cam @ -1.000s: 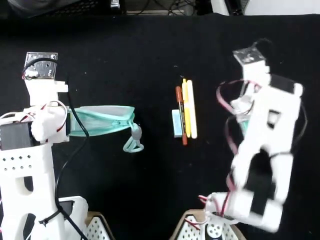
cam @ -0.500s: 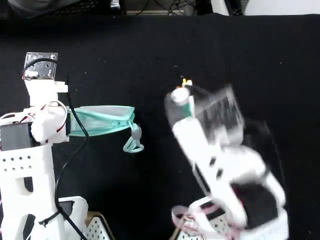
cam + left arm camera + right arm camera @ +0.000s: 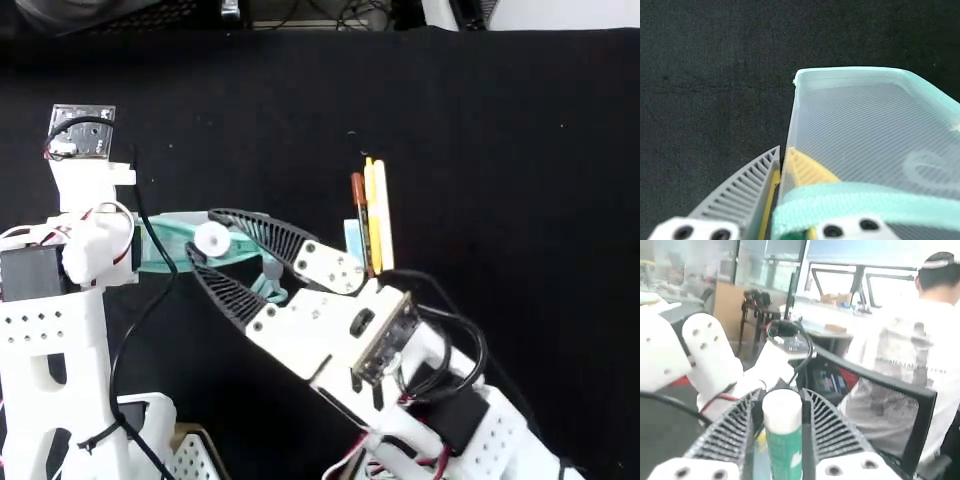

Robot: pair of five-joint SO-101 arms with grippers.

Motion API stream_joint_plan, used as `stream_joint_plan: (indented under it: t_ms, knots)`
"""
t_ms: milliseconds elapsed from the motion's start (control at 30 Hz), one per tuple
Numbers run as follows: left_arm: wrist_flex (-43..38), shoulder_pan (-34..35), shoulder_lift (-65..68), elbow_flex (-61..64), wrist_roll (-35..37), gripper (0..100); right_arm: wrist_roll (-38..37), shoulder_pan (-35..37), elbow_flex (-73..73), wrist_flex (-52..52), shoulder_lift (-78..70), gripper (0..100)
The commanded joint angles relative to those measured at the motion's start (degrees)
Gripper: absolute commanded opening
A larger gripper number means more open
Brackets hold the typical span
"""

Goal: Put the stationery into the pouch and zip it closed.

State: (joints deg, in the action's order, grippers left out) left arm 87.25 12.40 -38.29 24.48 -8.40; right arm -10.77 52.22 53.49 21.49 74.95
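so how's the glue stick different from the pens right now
The glue stick is held in the right gripper, by the pouch; the pens lie loose on the table. The glue stick is thick, green with a white cap; the pens are thin, orange and yellow. Both are stationery.

- I see the pouch (image 3: 865,130) clear, finely diagonal-striped, with mint trim.
- The glue stick (image 3: 783,440) is green under a white cap.
- The pens (image 3: 372,215): brown, orange-yellow, pale yellow.
- The desk (image 3: 250,120) is black.
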Motion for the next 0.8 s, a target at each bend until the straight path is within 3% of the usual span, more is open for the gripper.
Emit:
stream_joint_plan:
  t_ms: [0,233,533,767]
  knots:
    - [-0.35,0.75,0.70,2.86,0.62,3,0.35,0.79,0.84,-6.24,-0.48,1.3]
    - [-0.35,0.75,0.70,2.86,0.62,3,0.35,5.98,0.40,-9.67,-10.86,1.3]
    - [0.00,0.75,0.70,2.86,0.62,3,0.35,-0.79,0.84,-11.87,-19.30,1.4]
    - [-0.18,0.75,0.70,2.86,0.62,3,0.35,1.93,-5.32,4.04,-19.38,6.4]
